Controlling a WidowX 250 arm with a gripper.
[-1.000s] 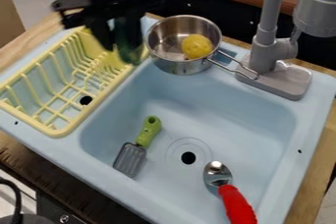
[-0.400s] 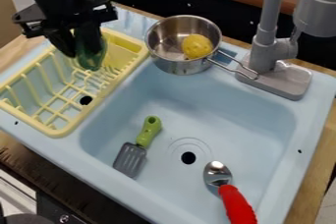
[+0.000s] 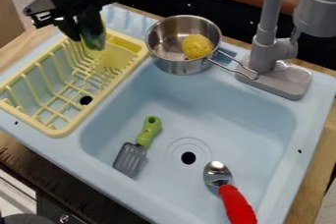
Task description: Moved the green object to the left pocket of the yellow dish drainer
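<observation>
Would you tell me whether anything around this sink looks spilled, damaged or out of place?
Nothing stands out: the gripper holds the green object over the yellow drainer, the pot sits upright, and no spill or damage shows.

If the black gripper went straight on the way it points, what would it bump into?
Probably the yellow dish rack below, met first by the green object in the gripper; its height is hard to judge.

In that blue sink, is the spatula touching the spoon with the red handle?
Apart. The camera view shows bare sink and the drain between the spatula and the spoon.
</observation>
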